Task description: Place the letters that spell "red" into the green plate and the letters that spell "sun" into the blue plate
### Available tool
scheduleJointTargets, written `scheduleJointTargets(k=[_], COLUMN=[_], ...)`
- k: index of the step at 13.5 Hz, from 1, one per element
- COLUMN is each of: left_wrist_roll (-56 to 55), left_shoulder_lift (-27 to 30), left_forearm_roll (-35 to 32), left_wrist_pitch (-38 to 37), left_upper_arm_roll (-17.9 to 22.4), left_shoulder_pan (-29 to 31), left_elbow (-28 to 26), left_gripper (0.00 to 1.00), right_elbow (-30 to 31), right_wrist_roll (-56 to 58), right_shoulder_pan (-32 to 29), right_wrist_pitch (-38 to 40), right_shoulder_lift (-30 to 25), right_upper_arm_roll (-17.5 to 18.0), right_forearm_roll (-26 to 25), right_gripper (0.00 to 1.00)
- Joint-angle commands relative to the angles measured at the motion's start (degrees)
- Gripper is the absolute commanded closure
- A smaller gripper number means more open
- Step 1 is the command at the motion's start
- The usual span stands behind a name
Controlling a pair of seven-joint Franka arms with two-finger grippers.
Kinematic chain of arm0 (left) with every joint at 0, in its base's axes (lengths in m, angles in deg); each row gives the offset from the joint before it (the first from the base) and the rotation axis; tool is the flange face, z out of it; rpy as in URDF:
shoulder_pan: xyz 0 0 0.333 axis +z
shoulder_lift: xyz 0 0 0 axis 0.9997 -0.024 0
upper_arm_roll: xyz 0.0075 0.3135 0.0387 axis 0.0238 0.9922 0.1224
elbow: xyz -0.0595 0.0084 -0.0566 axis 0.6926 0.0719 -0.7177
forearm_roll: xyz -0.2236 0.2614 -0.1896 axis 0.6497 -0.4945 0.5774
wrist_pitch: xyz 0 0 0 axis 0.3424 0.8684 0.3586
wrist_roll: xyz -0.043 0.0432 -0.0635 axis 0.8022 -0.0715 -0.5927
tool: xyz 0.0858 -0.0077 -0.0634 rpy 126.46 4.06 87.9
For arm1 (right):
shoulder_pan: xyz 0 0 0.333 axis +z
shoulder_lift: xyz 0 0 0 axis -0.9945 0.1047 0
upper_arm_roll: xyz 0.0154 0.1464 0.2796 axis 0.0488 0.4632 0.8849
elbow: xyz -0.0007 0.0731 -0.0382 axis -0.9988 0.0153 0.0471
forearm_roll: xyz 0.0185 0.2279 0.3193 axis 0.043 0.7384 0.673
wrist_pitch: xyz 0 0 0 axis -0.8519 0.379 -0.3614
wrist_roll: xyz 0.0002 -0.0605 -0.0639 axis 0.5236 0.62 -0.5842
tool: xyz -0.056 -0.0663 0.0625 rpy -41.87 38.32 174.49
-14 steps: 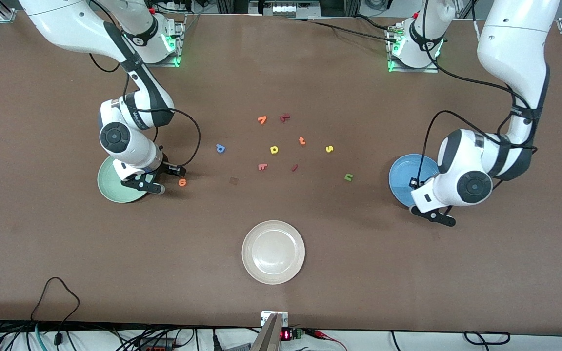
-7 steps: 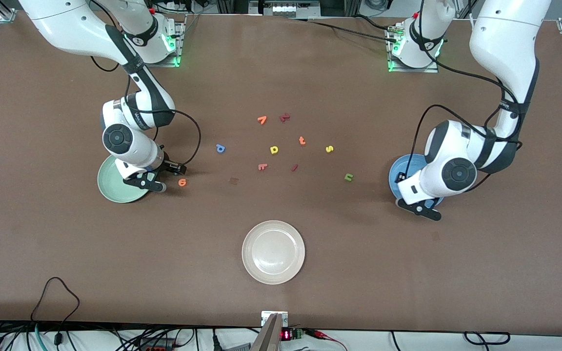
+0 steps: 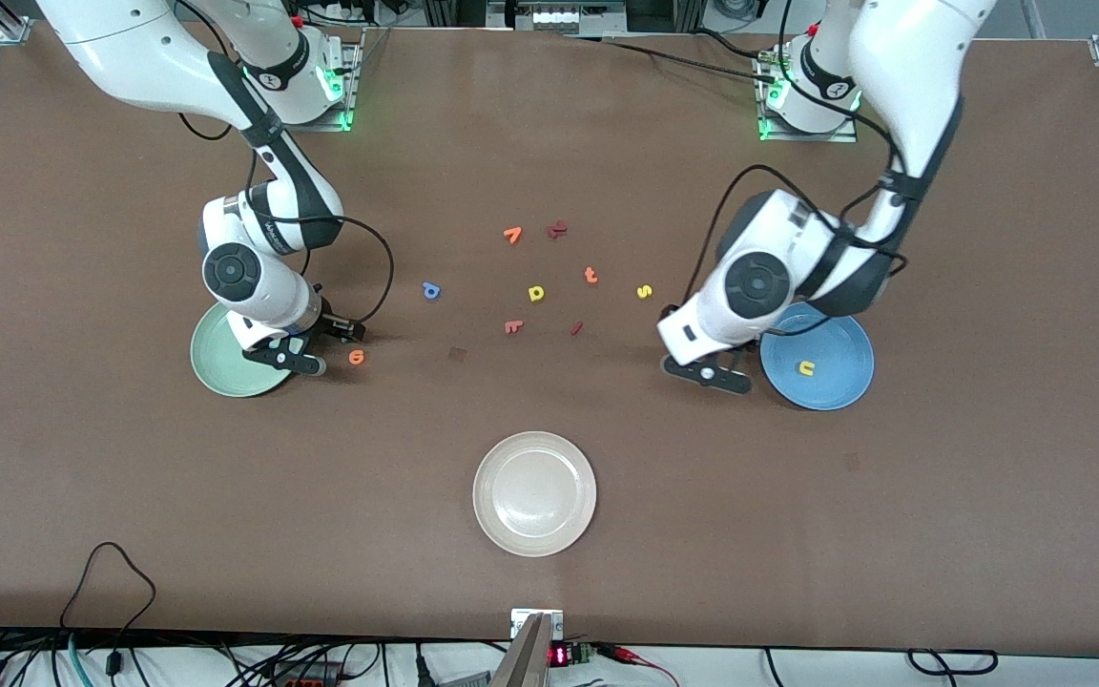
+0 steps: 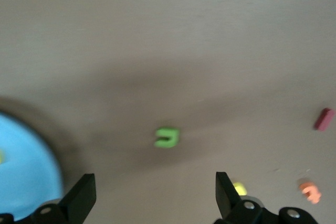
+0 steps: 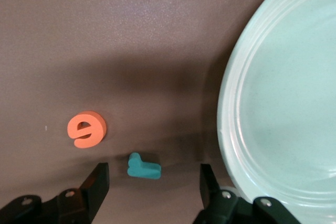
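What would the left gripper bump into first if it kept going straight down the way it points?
Probably the green letter. The left gripper is open and points down at the table, with that letter lying between the lines of its fingers. How high it hangs is hard to judge, so it might land on bare table beside the letter.

desk (image 3: 130, 496): matt brown, faintly textured
green plate (image 5: 283, 103): smooth, glossy, ridged rim
blue plate (image 3: 840, 382): smooth, slight sheen
orange "e" (image 5: 86, 129): matt, foam-like
teal "r" (image 5: 143, 167): matt, foam-like
arms: glossy white plastic shells

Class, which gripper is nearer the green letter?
Left. The left gripper hangs open directly over the green letter; the right gripper is open beside the green plate.
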Motion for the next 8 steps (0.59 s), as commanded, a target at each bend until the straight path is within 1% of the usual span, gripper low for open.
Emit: scheduleJointTargets(k=[1, 3, 5, 6, 7, 8], left_wrist_roll=[4.21, 5.91, 6.44, 6.61, 6.53, 5.74], left_shoulder_lift=[-3.33, -3.42, -3.42, -3.77, -4.38, -4.47], left_forearm_roll=[-4.21, -4.32, -4.93, -4.94, -4.94, -4.94], left_wrist_pitch=[5.89, 9.05, 13.8, 15.39, 15.92, 15.84], left_upper_arm_roll=[0.08, 0.08, 0.25, 0.34, 0.34, 0.26], left_shoulder_pan=[0.23, -0.03, 0.49, 0.84, 0.93, 0.84], left_elbow=[-1.68, -4.14, -7.57, -8.19, -8.2, -8.2], left_gripper=[0.08, 0.14, 0.17, 0.18, 0.21, 0.3], right_elbow=[0.49, 0.31, 0.22, 0.22, 0.14, 0.05], right_wrist_roll=[-1.41, -2.28, -2.37, -2.37, -2.46, -2.46], right_shoulder_pan=[0.02, 0.02, 0.11, 0.11, 0.11, 0.11], right_wrist_pitch=[-1.28, -1.28, -1.28, -1.28, -1.28, -1.28], right_shoulder_lift=[0.12, 0.12, 0.12, 0.12, 0.03, 0.12], right_upper_arm_roll=[0.04, 0.04, 0.04, 0.04, 0.04, 0.04], right_forearm_roll=[-0.75, -0.75, -0.75, -0.75, -0.75, -0.75], right_gripper=[0.28, 0.35, 0.38, 0.41, 0.41, 0.41])
